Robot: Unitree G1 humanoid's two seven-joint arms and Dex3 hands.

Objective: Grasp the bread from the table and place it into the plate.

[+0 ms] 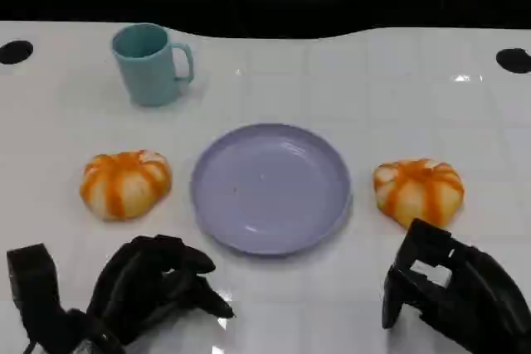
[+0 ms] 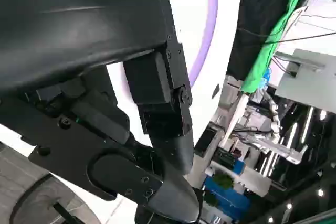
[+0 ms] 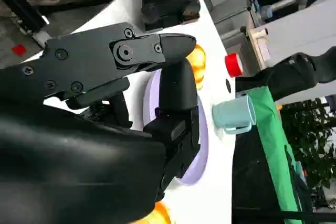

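- Spanning the whole head view, the white glossy table (image 1: 348, 80) carries everything; its far edge meets a dark backdrop and its near edge is where both hands wait.
- Sitting near the middle of the table, the round lavender plastic plate (image 1: 270, 186) lies flat and bare, between the two breads and just beyond the gap between the hands.
- Hovering at the near left edge, the black many-fingered left hand (image 1: 153, 288) has its fingers curled loosely inward with nothing in them; I judge it open and empty, though the left wrist view is too near to confirm the fingertips.
- Hovering at the near right edge, the black many-fingered right hand (image 1: 448, 288) has fingers apart and holds nothing; its upper fingers reach almost to the bread beyond it.
- Lying left of the plate, the round orange-and-white striped bread roll on the left (image 1: 125, 183) sits on the table, apart from the left hand, straight beyond it toward the far edge.
- Lying right of the plate, the round orange-and-white striped bread roll on the right (image 1: 418, 191) sits just beside the right hand's fingertips, so this pair looks the closer match; both rolls are domed with no clear long axis.
- Standing toward the far left corner, the teal ceramic mug (image 1: 150, 63) is upright, handle toward the plate side, well apart from both hands.
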